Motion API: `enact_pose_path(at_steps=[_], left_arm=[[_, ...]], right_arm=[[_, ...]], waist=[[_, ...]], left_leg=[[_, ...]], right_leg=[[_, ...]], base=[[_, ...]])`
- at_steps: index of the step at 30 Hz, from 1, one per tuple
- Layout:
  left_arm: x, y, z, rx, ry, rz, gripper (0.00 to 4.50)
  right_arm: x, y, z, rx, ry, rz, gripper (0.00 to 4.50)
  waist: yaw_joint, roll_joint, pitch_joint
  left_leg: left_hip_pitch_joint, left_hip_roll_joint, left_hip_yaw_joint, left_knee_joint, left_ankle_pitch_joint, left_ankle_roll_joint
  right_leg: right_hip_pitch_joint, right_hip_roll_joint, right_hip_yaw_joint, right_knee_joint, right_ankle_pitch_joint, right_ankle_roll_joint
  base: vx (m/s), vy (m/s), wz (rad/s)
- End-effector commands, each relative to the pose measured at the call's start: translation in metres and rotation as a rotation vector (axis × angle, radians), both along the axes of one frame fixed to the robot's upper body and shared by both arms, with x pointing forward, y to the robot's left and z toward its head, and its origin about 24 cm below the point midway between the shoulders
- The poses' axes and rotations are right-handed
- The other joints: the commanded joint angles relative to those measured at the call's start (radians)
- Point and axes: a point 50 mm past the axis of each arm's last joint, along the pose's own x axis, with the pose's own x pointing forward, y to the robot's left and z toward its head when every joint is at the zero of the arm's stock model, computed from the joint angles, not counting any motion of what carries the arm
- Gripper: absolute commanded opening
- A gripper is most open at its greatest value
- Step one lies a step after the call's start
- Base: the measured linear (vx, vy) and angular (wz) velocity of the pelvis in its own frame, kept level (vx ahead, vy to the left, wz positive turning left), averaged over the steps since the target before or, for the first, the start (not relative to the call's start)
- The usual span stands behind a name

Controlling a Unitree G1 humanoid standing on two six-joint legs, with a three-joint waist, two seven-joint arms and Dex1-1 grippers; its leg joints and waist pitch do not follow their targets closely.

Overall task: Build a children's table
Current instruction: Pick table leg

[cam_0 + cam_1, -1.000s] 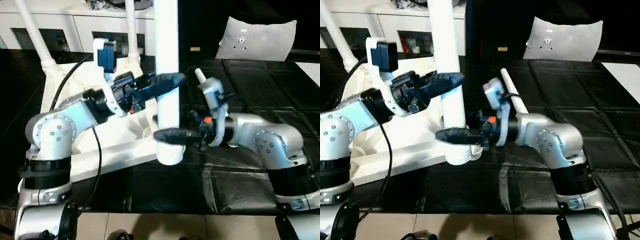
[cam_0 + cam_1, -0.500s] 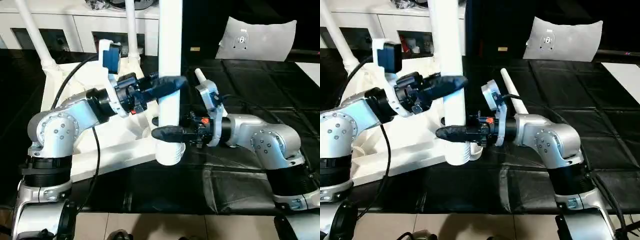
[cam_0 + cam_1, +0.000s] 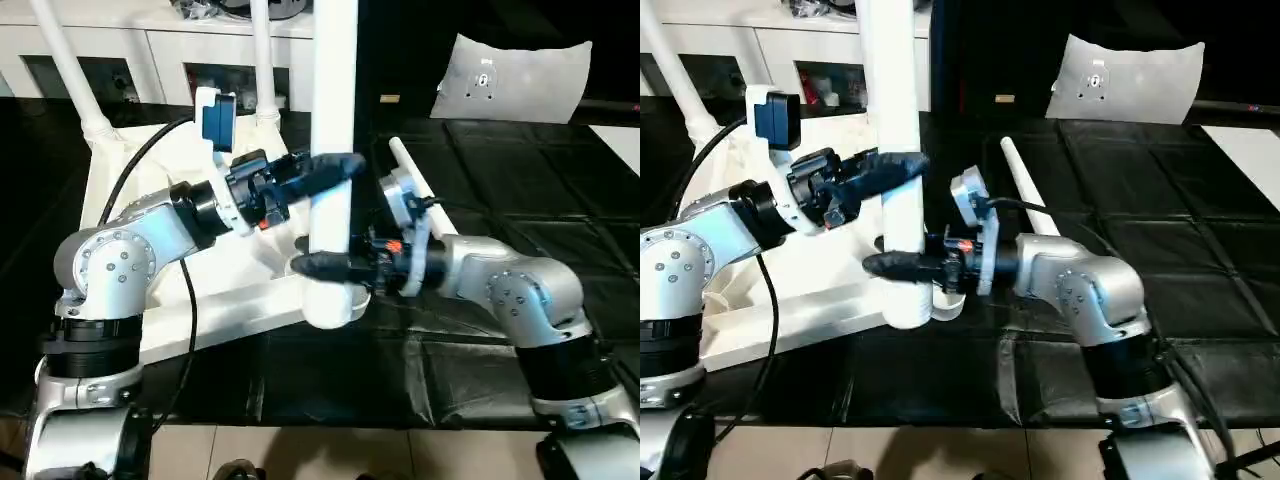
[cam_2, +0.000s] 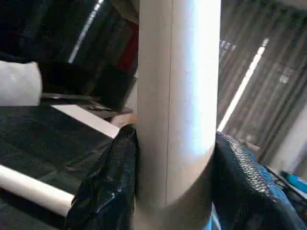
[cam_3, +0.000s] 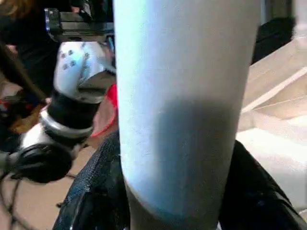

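A white table leg (image 3: 335, 100) stands upright at the centre, its thick end just above the upturned white tabletop (image 3: 230, 290). My left gripper (image 3: 335, 165) is shut on the leg partway up. In the left wrist view its black fingers (image 4: 103, 187) press both sides of the leg (image 4: 177, 105). My right gripper (image 3: 325, 268) is shut on the same leg near its bottom end. The right wrist view has that leg (image 5: 184, 96) tight between the fingers (image 5: 96, 201). Two more legs (image 3: 70, 70) (image 3: 262, 60) stand in the tabletop's far corners. Another leg (image 3: 1025, 195) lies on the black mat.
A white cabinet (image 3: 150, 50) runs along the back left. A pale cushion (image 3: 515, 75) leans at the back right and a flat white board (image 3: 620, 140) lies at the right edge. Black matting (image 3: 480, 380) covers the work table. A black cable (image 3: 190, 300) hangs from my left arm.
My right gripper has closed on the lower part of the upright leg. Both arms have carried the leg slightly to the left.
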Motion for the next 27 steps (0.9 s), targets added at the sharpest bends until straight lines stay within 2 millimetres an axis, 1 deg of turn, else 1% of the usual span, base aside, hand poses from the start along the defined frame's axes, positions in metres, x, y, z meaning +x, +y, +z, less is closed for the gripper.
enact_pose_path(at_steps=[1, 3, 4, 5, 7, 8, 10, 12, 14, 15, 17, 18, 19, 21, 22, 27], left_arm=[[0.003, 0.003, 0.005, 0.024, -0.032, 0.061, 2.53], [0.001, 0.002, 0.003, 0.053, -0.051, 0.078, 2.53], [-0.001, 0.001, 0.002, 0.071, -0.064, 0.090, 2.53], [-0.004, -0.001, 0.002, 0.086, -0.088, 0.099, 2.53], [-0.006, -0.004, -0.001, 0.129, -0.126, 0.167, 2.53], [-0.007, -0.006, -0.001, 0.142, -0.145, 0.192, 2.53], [-0.007, -0.007, -0.003, 0.170, -0.168, 0.243, 2.53], [-0.008, -0.009, -0.004, 0.193, -0.183, 0.255, 2.53], [-0.010, -0.010, -0.005, 0.209, -0.194, 0.268, 2.53], [-0.011, -0.012, -0.005, 0.213, -0.193, 0.277, 2.53], [-0.012, -0.013, -0.006, 0.211, -0.182, 0.286, 2.53], [-0.013, -0.013, -0.006, 0.210, -0.177, 0.287, 2.53], [-0.013, -0.013, -0.006, 0.196, -0.157, 0.290, 2.53], [-0.011, -0.012, -0.006, 0.202, -0.150, 0.319, 2.53], [-0.011, -0.012, -0.007, 0.208, -0.150, 0.324, 2.53], [-0.011, -0.012, -0.009, 0.236, -0.165, 0.338, 2.53]], right_arm=[[0.007, -0.004, -0.002, -0.047, -0.034, -0.092, 1.91], [0.009, -0.003, -0.002, -0.042, -0.042, -0.123, 1.91], [0.010, -0.003, -0.002, -0.037, -0.048, -0.145, 1.91], [0.012, -0.002, -0.001, -0.037, -0.060, -0.173, 1.91], [0.014, -0.001, -0.002, -0.043, -0.082, -0.209, 1.91], [0.014, 0.000, -0.002, -0.045, -0.088, -0.222, 1.91], [0.015, 0.001, -0.002, -0.048, -0.096, -0.238, 1.91], [0.015, 0.001, -0.002, -0.050, -0.103, -0.245, 1.91], [0.015, 0.002, -0.002, -0.050, -0.109, -0.254, 1.91], [0.016, 0.003, -0.002, -0.049, -0.113, -0.259, 1.91], [0.016, 0.003, -0.002, -0.048, -0.117, -0.264, 1.91], [0.016, 0.004, -0.002, -0.048, -0.118, -0.264, 1.91], [0.016, 0.004, -0.002, -0.053, -0.123, -0.264, 1.91], [0.016, 0.004, -0.003, -0.058, -0.130, -0.266, 1.91], [0.016, 0.005, -0.003, -0.059, -0.132, -0.268, 1.91], [0.016, 0.005, -0.004, -0.061, -0.137, -0.274, 1.91]], waist=[[0.001, -0.003, -0.071], [0.002, -0.003, -0.071], [0.001, -0.001, -0.071], [-0.001, -0.003, -0.072], [-0.001, -0.003, -0.072], [-0.002, -0.005, -0.071], [-0.002, -0.003, -0.071], [-0.002, -0.004, -0.069], [-0.004, -0.005, -0.069], [-0.004, -0.008, -0.068], [-0.004, -0.007, -0.067], [-0.005, -0.008, -0.067], [-0.005, -0.006, -0.067], [-0.006, -0.011, -0.067], [-0.004, -0.008, -0.068], [-0.005, -0.008, -0.068]], left_leg=[[0.009, 0.026, -0.004, -0.066, -0.145, -0.025], [0.010, 0.026, -0.004, -0.066, -0.145, -0.026], [0.010, 0.029, -0.006, -0.068, -0.142, -0.028], [0.010, 0.029, -0.006, -0.068, -0.143, -0.029], [0.009, 0.032, -0.007, -0.068, -0.141, -0.032], [0.008, 0.029, -0.005, -0.068, -0.140, -0.030], [0.009, 0.031, -0.005, -0.068, -0.142, -0.029], [0.010, 0.030, -0.005, -0.069, -0.158, -0.031], [0.010, 0.030, -0.006, -0.070, -0.165, -0.034], [0.009, 0.031, -0.006, -0.070, -0.168, -0.034], [0.010, 0.029, -0.006, -0.070, -0.176, -0.035], [0.010, 0.029, -0.006, -0.069, -0.175, -0.035], [0.010, 0.029, -0.006, -0.069, -0.172, -0.034], [0.009, 0.029, -0.005, -0.068, -0.168, -0.034], [0.009, 0.029, -0.006, -0.068, -0.167, -0.035], [0.009, 0.028, -0.006, -0.068, -0.162, -0.031]], right_leg=[[0.056, -0.070, 0.048, -0.073, -0.267, -0.135], [0.056, -0.070, 0.048, -0.072, -0.270, -0.132], [0.055, -0.071, 0.048, -0.071, -0.262, -0.133], [0.055, -0.070, 0.047, -0.069, -0.252, -0.135], [0.056, -0.072, 0.049, -0.067, -0.237, -0.137], [0.056, -0.070, 0.049, -0.069, -0.239, -0.133], [0.056, -0.071, 0.050, -0.070, -0.247, -0.131], [0.054, -0.071, 0.049, -0.073, -0.280, -0.121], [0.054, -0.070, 0.049, -0.073, -0.284, -0.117], [0.055, -0.070, 0.049, -0.074, -0.286, -0.117], [0.052, -0.069, 0.049, -0.075, -0.297, -0.115], [0.053, -0.069, 0.049, -0.074, -0.294, -0.117], [0.052, -0.068, 0.049, -0.075, -0.291, -0.116], [0.053, -0.067, 0.049, -0.074, -0.281, -0.119], [0.052, -0.068, 0.049, -0.073, -0.276, -0.121], [0.053, -0.067, 0.049, -0.072, -0.262, -0.122]], base=[[0.000, 0.000, 0.00], [0.000, 0.000, 0.00], [0.000, 0.000, 0.00], [0.000, 0.000, 0.00], [0.000, 0.000, 0.00], [0.000, 0.000, 0.00], [0.000, 0.000, 0.00], [0.000, 0.000, 0.00], [0.000, 0.000, 0.00], [0.000, 0.000, 0.00], [0.000, 0.000, 0.00], [0.000, 0.000, 0.00], [0.000, 0.000, 0.00], [0.000, 0.000, 0.00], [0.000, 0.000, 0.00], [0.000, 0.000, 0.00]])
